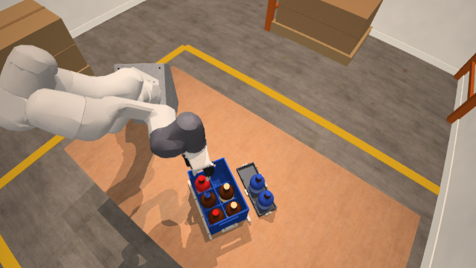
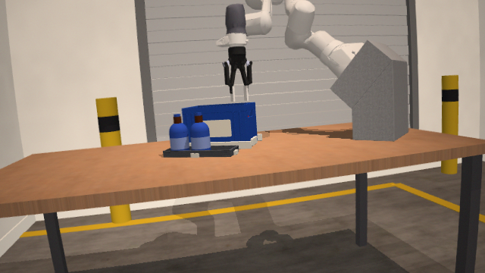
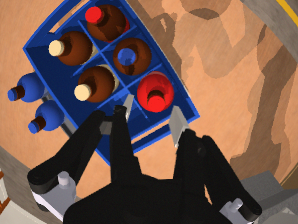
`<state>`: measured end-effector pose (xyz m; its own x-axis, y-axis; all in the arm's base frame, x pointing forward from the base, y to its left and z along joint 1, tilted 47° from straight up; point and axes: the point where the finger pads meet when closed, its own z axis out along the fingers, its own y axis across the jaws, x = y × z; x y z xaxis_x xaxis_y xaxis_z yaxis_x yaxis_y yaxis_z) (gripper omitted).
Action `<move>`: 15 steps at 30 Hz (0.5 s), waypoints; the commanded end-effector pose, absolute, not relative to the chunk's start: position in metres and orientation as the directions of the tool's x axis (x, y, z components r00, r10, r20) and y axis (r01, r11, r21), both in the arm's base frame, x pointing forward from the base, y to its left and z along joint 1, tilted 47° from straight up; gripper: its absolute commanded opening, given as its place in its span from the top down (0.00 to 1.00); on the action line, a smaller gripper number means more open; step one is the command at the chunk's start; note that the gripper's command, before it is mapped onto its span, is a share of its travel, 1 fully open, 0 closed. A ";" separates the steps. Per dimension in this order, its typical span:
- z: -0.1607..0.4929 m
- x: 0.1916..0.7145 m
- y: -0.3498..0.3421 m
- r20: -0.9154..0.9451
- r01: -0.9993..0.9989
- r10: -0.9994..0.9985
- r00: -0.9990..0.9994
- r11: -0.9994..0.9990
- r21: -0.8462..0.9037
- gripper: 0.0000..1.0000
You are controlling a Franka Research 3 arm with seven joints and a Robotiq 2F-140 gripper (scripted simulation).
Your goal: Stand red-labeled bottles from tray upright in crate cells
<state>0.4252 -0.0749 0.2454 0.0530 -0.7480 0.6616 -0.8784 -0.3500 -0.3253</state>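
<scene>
The blue crate (image 1: 228,222) (image 2: 245,123) (image 3: 42,61) stands level. A red bottle (image 1: 202,184) (image 3: 154,90) stands upright in its corner cell nearest the arm. Brown bottles fill four other cells: one with a red cap (image 1: 216,217) (image 3: 107,25), one with a blue cap (image 1: 208,201) (image 3: 135,60), two with cream caps (image 1: 226,193) (image 1: 233,209). The cell beside the red bottle is empty. My gripper (image 1: 201,175) (image 2: 239,98) (image 3: 151,109) is partly open and empty, just above the crate and the red bottle. The tray (image 1: 245,173) (image 2: 223,152) holds two upright blue bottles (image 1: 256,184) (image 1: 265,201).
The tray lies close beside the crate's long side, on the wooden table (image 1: 316,193) (image 2: 303,159). The grey arm pedestal (image 1: 172,87) (image 2: 379,95) stands at the table's far end. Stacked cartons (image 1: 323,26) are beyond the table.
</scene>
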 end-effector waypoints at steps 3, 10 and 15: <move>0.252 0.416 -0.071 0.671 -0.885 -0.738 0.073 -0.358 -0.298 0.62; 0.263 0.409 -0.062 0.671 -0.885 -0.738 0.073 -0.358 -0.298 0.62; 0.267 0.405 -0.058 0.671 -0.885 -0.738 0.073 -0.358 -0.298 0.62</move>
